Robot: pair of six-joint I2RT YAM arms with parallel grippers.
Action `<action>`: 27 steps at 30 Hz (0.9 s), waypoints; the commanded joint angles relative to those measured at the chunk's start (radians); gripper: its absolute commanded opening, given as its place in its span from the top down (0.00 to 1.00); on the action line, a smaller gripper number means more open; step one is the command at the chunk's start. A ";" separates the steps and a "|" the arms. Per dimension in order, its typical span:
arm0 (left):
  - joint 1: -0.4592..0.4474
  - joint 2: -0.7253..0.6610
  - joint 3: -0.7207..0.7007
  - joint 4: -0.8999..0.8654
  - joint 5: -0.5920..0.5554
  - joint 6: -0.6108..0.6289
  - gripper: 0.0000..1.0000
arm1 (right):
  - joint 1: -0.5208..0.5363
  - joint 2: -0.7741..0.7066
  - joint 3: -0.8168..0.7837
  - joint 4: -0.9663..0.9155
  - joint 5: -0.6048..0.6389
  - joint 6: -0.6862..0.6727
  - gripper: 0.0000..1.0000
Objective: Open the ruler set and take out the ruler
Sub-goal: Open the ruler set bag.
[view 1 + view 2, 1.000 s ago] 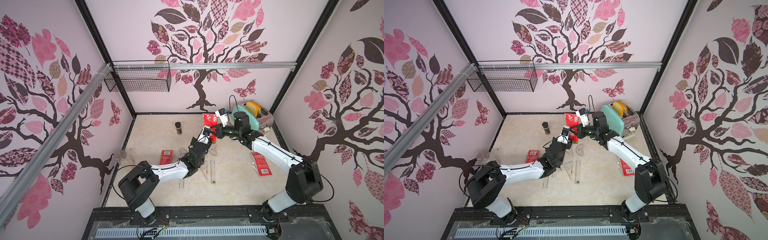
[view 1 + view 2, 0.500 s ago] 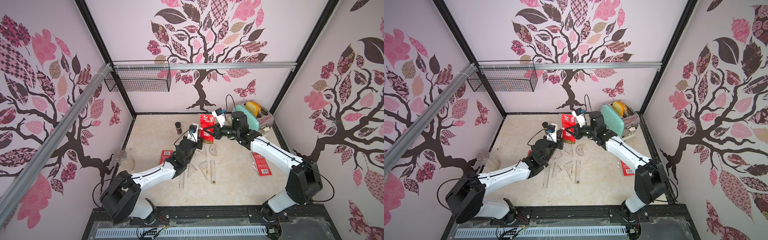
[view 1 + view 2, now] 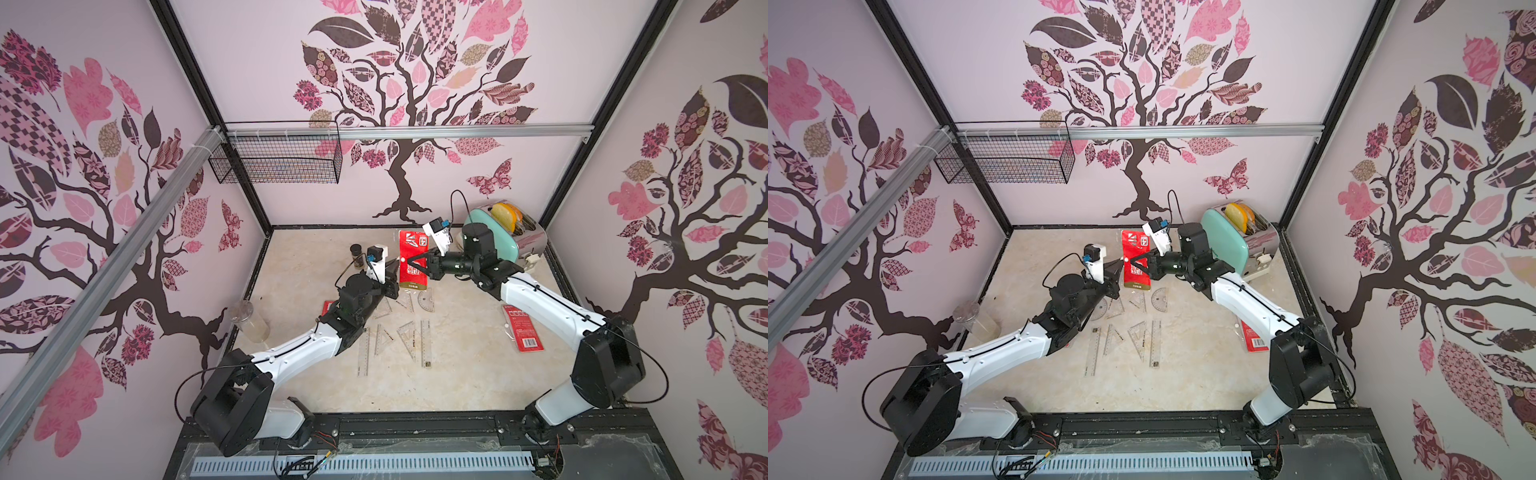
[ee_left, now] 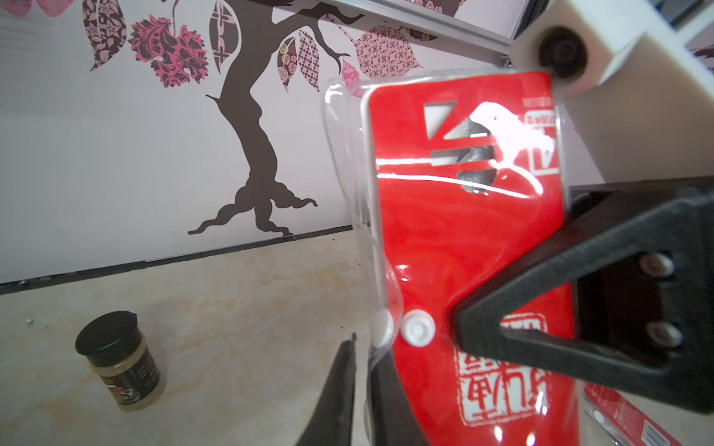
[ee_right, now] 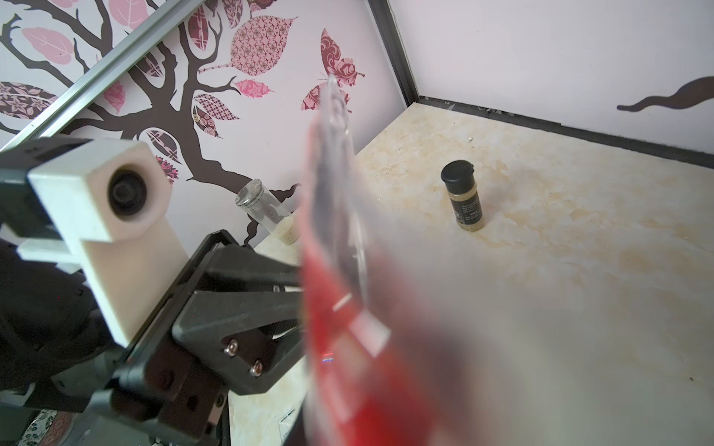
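Well, the right pincer (image 3: 411, 266) is squeezing shut on the ruler set (image 3: 412, 249), a red pack in a clear sleeve. It is holding the pack upright in the air over the far middle of the desk (image 3: 465, 382). The left pincer (image 3: 394, 269) is hanging just beside the pack's left edge. In the left wrist view its two fingers (image 4: 342, 390) are standing a little apart, and the edge of the clear flap (image 4: 347, 173) is hanging right at their tips. The flap is curling away from the red card, and its white snap (image 4: 417, 329) is sitting undone.

The desk is looking pale and creamy, like marble with yellow patches. See-through rulers (image 3: 424, 343), triangles (image 3: 405, 334) and a half-circle one (image 3: 426, 300) are lying flat in the middle. A second red pack (image 3: 523, 328) is lying at the right. A little jar (image 3: 356, 254) with a black lid is standing just left of the pincers. A clear cup (image 3: 251, 320) is standing upright by the left wall. A mint-green toaster (image 3: 505, 245) is sitting in the far right corner.

Pale walls (image 3: 582, 62) with pink and brown tree stickers (image 3: 399, 124) are closing in the room. A wire basket (image 3: 276, 160) is hanging on the far wall.
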 commanded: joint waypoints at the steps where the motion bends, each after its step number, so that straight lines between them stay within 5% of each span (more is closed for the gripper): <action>1: 0.021 -0.040 -0.013 0.036 0.019 0.014 0.73 | -0.001 -0.008 0.008 -0.081 -0.035 -0.009 1.00; 7: 0.020 -0.043 -0.012 0.003 0.038 0.026 0.65 | -0.001 -0.004 0.012 -0.075 -0.040 -0.002 1.00; 19: 0.023 0.014 0.060 -0.064 -0.050 -0.028 0.67 | 0.000 -0.028 0.006 -0.079 -0.040 -0.012 1.00; 27: 0.033 0.029 -0.028 0.128 0.107 -0.051 0.65 | -0.002 -0.036 0.001 -0.074 -0.040 -0.012 1.00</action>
